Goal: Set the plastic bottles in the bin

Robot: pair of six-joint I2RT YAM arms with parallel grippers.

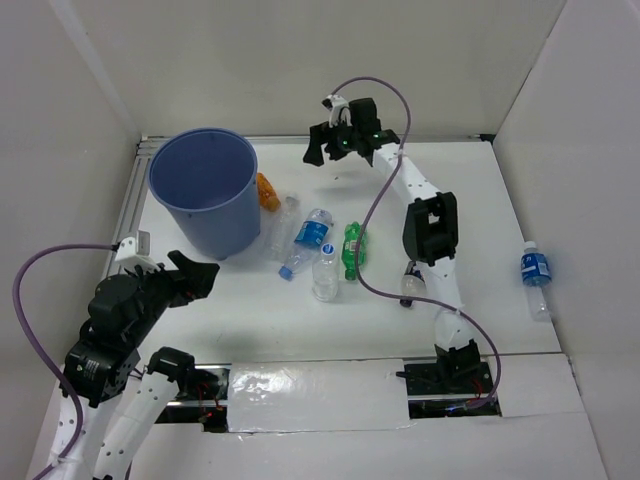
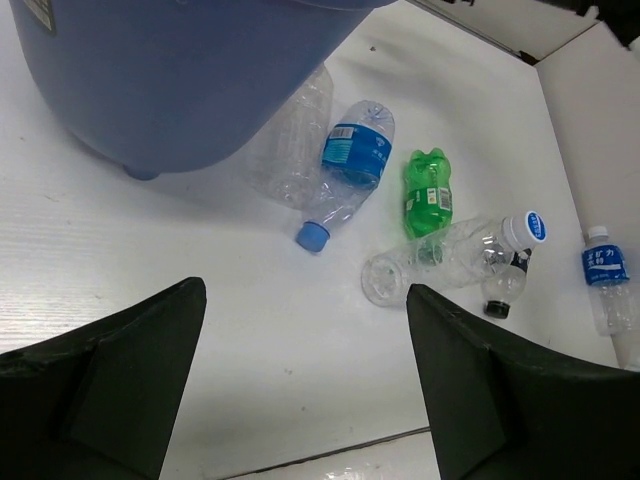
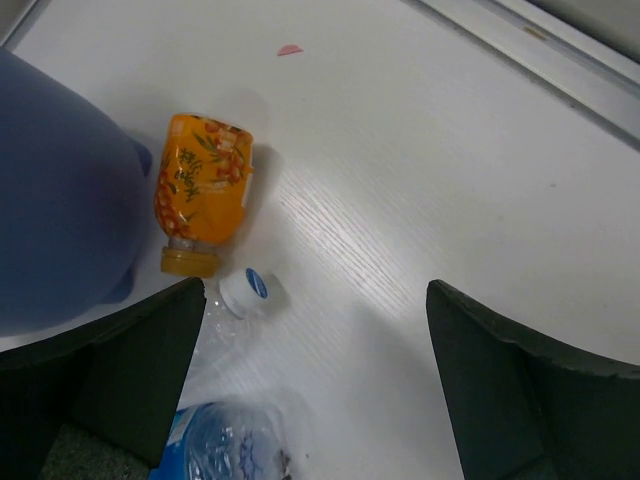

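The blue bin (image 1: 205,190) stands at the back left. Bottles lie to its right: an orange one (image 1: 267,192) against the bin, a clear one (image 1: 284,225), a blue-labelled one (image 1: 310,238), a green one (image 1: 353,248) and a clear one (image 1: 325,272). Another clear bottle (image 1: 410,286) lies by the right arm, and a blue-labelled one (image 1: 535,277) lies far right. My left gripper (image 1: 203,272) is open and empty, near the bin's base. My right gripper (image 1: 338,152) is open and empty, above the table behind the orange bottle (image 3: 200,185).
White walls enclose the table on three sides. A metal rail (image 1: 440,139) runs along the far edge. The left wrist view shows the bin (image 2: 180,70) and the bottle cluster, with the green bottle (image 2: 428,192) ahead. A white cap (image 3: 247,292) shows below the right gripper.
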